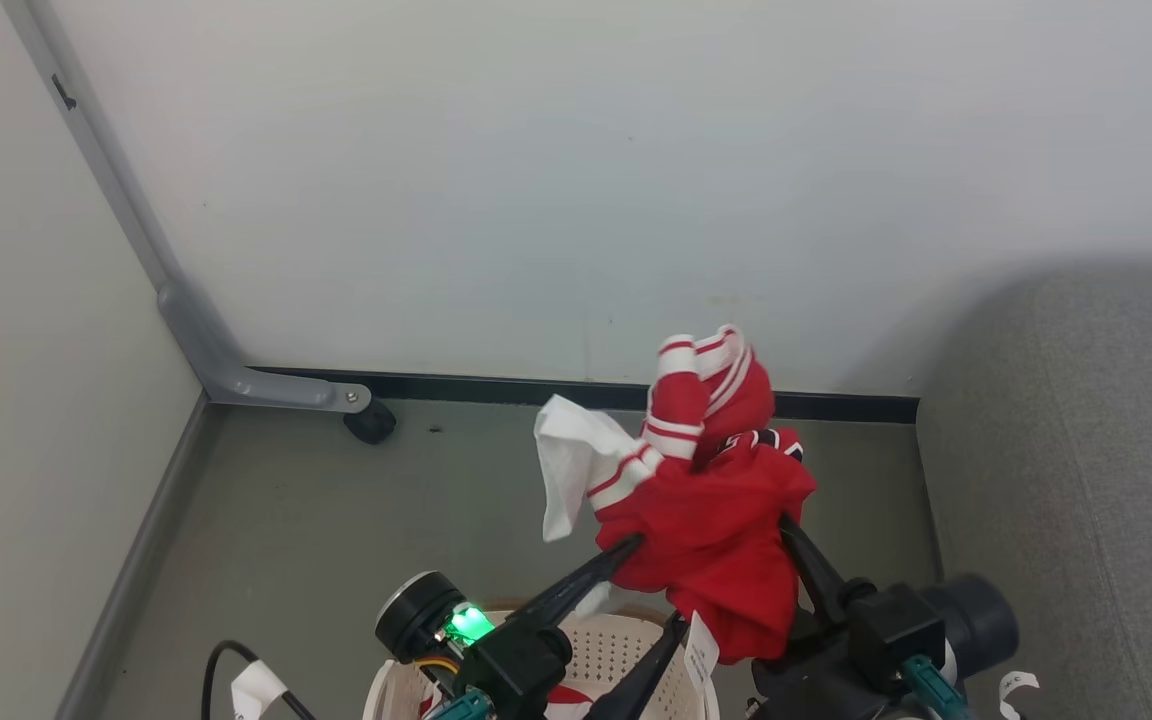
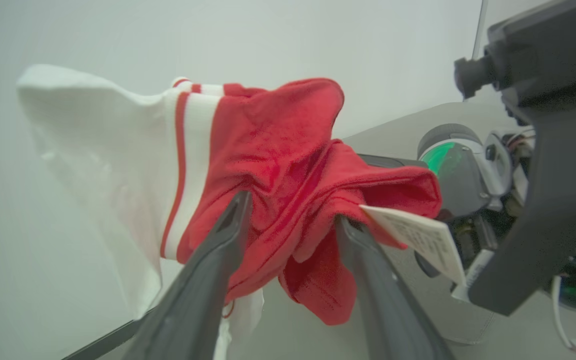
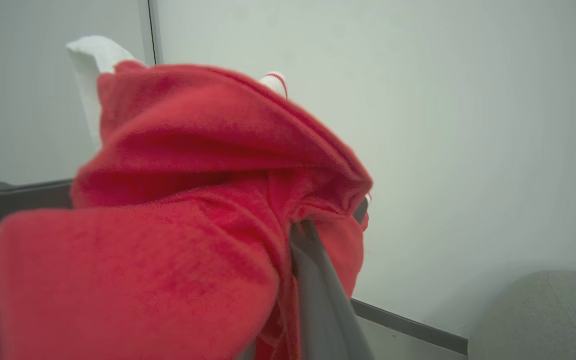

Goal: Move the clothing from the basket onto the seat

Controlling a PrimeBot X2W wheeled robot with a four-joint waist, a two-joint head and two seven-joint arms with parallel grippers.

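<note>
Aloft, the clothing (image 1: 711, 520) hangs bunched above the basket (image 1: 608, 650), short of the seat (image 1: 1066, 480) to its right, held high, I judge, to clear the rim. The left wrist view shows the left gripper (image 2: 293, 210) open at the red folds. Fabric drapes the right gripper (image 1: 798, 560), so I cannot tell its grip.

The left pincer (image 1: 658, 580) rises from 6 o'clock in the head view and points toward 1 o'clock. Its 2 dark fingers (image 2: 208, 270) stand parted, opening at a bunch of the clothing (image 1: 706, 520). A green light (image 1: 466, 622) glows on its wrist. The right pincer (image 1: 781, 560) slants toward 11 o'clock. 1 finger (image 3: 318, 290) shows, and the other is buried under fabric, so its grip is unclear.
</note>
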